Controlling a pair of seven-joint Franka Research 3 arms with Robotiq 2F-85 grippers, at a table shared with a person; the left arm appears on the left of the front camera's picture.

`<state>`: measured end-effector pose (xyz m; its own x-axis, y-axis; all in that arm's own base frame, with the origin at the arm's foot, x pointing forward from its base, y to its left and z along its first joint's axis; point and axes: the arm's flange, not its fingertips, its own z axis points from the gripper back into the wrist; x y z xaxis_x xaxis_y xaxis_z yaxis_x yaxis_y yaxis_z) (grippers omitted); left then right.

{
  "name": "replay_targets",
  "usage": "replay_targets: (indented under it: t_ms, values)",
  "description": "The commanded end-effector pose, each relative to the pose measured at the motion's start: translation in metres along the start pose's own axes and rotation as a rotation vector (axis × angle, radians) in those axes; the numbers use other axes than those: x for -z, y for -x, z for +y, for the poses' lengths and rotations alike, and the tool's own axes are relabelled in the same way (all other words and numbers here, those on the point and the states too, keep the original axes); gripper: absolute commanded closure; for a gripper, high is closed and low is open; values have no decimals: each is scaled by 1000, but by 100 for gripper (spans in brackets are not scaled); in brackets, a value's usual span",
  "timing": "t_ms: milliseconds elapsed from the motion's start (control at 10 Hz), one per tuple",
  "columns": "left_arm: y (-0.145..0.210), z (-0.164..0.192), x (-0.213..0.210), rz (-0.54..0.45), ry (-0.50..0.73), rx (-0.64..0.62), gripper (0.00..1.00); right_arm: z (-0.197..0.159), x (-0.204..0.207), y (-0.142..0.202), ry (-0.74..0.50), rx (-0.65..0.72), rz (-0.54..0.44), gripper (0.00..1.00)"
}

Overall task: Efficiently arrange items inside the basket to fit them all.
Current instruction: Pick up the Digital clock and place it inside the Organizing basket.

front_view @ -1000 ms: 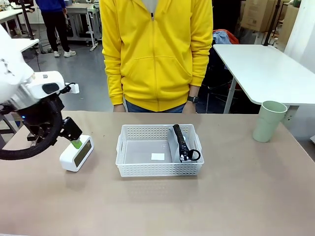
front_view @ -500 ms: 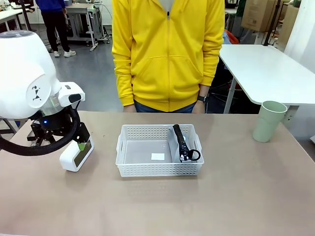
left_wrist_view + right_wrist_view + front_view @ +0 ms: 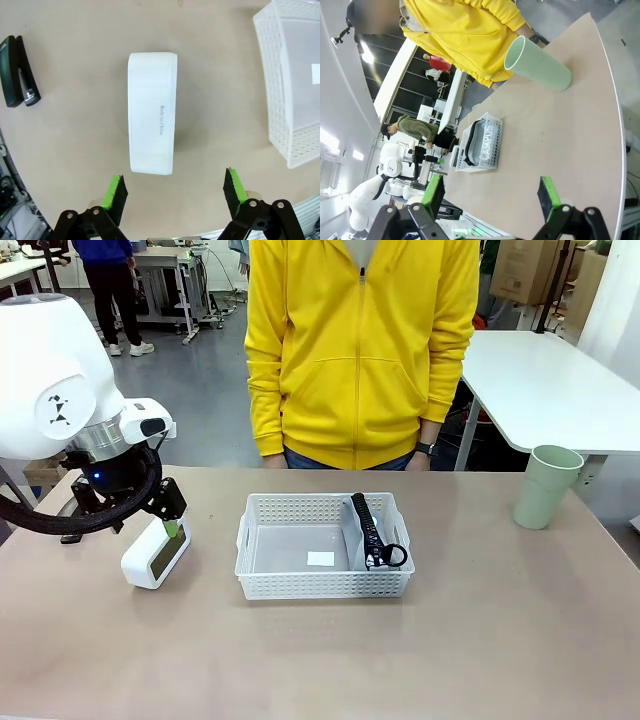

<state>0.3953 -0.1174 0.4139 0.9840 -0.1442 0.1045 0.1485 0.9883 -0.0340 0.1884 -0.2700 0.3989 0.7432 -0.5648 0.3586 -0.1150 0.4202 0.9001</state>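
**At table centre: basket holds the pouch alone; device and cup lie outside it**

Mid-table, the white basket [image 3: 325, 586] sits square to the front camera. The grey pouch [image 3: 366, 528] stands on edge against its right end, zipper up and loop strap at the near wall. Most of the pouch's grey body is hidden behind the perforated side. A small white label [image 3: 320, 559] lies on the bare floor of the basket.

- White device [image 3: 155, 558]: on the table, left of the basket and well apart from it. From the front, a green pad covers part of its screen.
- Left gripper [image 3: 175, 184]: spread wide and holding nothing. In the left wrist view its pads flank the device's near end with a clear gap on each side. From the front, one finger is hidden behind the wrist.
- Left wrist view: faint print on the device is barely legible. A black stapler [image 3: 19, 70] lies beside it, and the frame edge cuts off the basket.
- Pale green cup [image 3: 545, 487]: upright near the far right corner.
- Right gripper [image 3: 491, 195]: released, above bare tabletop. From its view, the basket's contents are too small to make out.
- Person in a yellow hoodie [image 3: 360, 350]: at the far side, hands partly hidden below the table edge.
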Motion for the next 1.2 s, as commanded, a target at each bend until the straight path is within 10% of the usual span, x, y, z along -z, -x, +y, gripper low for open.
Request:
replay_targets:
  t_ms: [0, 600, 1100]
  values:
    - [-10, 3, 5, 27, -14, -1, 0, 1, 1, -2, -16, -27, -18, 0]
    - [-42, 15, 50, 152, -13, -26, 0, 1, 1, -2, -16, -27, -18, 0]
    - [-45, 24, 60, 101, -16, 190, 0, 1, 1, -2, -16, -27, -18, 0]
